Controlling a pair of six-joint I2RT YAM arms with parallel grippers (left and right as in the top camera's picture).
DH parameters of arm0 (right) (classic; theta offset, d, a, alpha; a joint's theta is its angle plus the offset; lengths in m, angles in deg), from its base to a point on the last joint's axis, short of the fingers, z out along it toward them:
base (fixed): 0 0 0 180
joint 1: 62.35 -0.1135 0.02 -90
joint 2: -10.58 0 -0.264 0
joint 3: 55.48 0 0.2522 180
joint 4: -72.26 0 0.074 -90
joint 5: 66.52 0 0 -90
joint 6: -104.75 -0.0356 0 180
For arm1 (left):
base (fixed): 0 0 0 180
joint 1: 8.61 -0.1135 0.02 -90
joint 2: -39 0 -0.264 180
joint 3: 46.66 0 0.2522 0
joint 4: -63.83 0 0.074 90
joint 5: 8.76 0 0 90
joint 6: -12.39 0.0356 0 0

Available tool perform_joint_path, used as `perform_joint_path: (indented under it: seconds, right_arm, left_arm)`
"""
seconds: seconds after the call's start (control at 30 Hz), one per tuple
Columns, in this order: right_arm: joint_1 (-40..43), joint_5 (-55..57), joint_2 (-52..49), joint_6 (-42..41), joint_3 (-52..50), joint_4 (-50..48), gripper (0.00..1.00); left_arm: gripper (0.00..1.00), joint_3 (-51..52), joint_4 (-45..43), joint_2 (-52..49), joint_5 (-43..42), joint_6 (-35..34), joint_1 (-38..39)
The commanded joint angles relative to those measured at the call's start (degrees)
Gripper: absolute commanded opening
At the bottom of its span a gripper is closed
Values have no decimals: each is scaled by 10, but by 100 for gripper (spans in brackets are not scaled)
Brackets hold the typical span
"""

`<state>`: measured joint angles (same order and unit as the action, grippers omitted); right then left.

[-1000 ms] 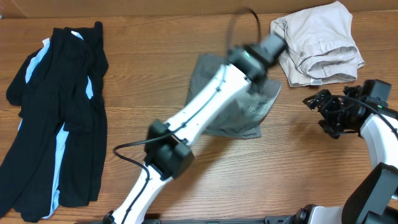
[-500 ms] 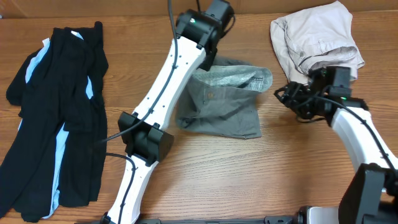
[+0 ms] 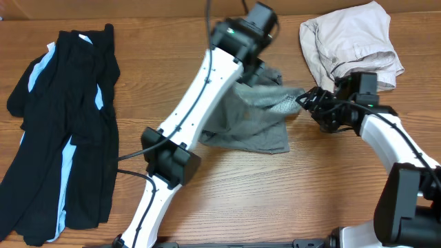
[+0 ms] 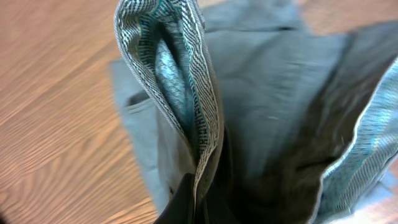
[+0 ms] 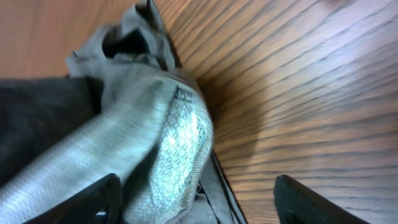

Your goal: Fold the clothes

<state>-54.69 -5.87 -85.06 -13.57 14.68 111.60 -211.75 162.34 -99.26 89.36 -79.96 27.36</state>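
Over the far edge of the grey shorts [image 3: 251, 120], the left gripper [image 3: 260, 69] is clamped on the waistband and holds it raised off the table [image 3: 275, 200]. Just right of the shorts, the right gripper [image 3: 310, 103] has its jaws apart, and the waistband's end bulges between its fingers [image 5: 102, 198], unpinched. Farther right lies the beige garment [image 3: 351, 48]. Well left of the shorts lies the black garment [image 3: 65, 131] with light-blue stripes.
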Motion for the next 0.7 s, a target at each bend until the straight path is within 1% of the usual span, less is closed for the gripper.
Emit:
perform_joint_path:
  seconds: [0.0,0.13,0.17,0.2,0.23,0.27,0.33,0.4,0.47,0.57,0.67]
  right_arm:
    - [45,-66,1,-1,18,-2,86]
    - [91,-100,1,19,18,13,89]
    - [99,-101,1,25,18,20,91]
    - [105,-103,1,34,18,27,92]
    - [110,-104,1,42,18,34,93]
    - [113,-107,1,49,18,38,95]
    - [114,-106,1,61,18,44,96]
    - [112,-106,1,61,18,45,97]
    - [109,-106,1,63,18,45,97]
    - [100,-101,0,63,18,45,97]
    - [78,-93,0,72,18,45,97]
  left_arm:
    - [4,33,-6,-4,-28,28,25]
    - [4,85,-28,-9,-50,42,49]
    - [7,100,-35,-10,-50,42,54]
    - [17,114,-41,-10,-50,42,59]
    - [37,127,-47,-10,-50,42,63]
    - [51,137,-50,-10,-50,41,66]
    - [100,143,-51,-10,-45,41,68]
    - [100,137,-50,-7,-45,40,67]
    - [100,107,-39,-2,-46,28,61]
    - [100,12,-7,6,-49,18,45]
    - [100,-119,24,24,-51,8,22]
